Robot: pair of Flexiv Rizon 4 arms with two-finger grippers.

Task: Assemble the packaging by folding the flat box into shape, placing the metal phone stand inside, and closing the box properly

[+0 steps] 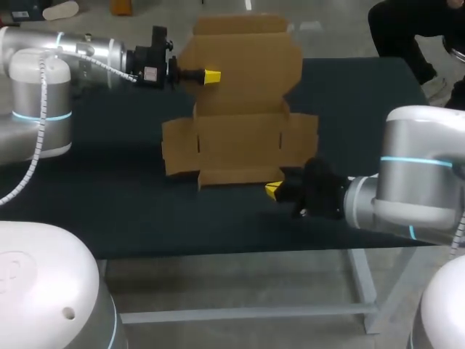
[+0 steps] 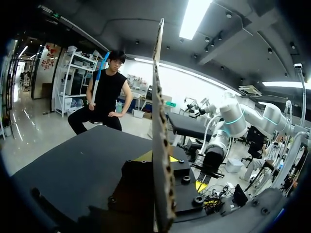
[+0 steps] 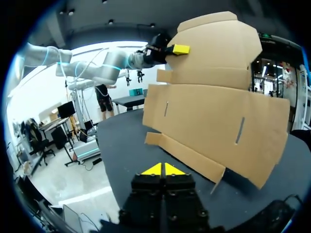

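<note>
The flat brown cardboard box [image 1: 240, 138] lies unfolded on the dark table [image 1: 109, 203], with its far lid panel [image 1: 243, 54] tilted up off the surface. My left gripper [image 1: 211, 75] is shut on that panel's left edge. In the left wrist view the cardboard [image 2: 158, 97] shows edge-on between the left gripper's [image 2: 159, 156] yellow tips. My right gripper [image 1: 272, 190] sits shut and empty just off the box's front right corner. From the right wrist, the right gripper [image 3: 163, 169] rests a little short of the front flap [image 3: 187, 156], with the left gripper [image 3: 180, 49] on the raised panel. No phone stand is visible.
Dark tabletop stretches left of the box [image 1: 94, 145] and along the near edge [image 1: 218, 233]. My right arm's gripper [image 2: 200, 186] shows beyond the cardboard in the left wrist view.
</note>
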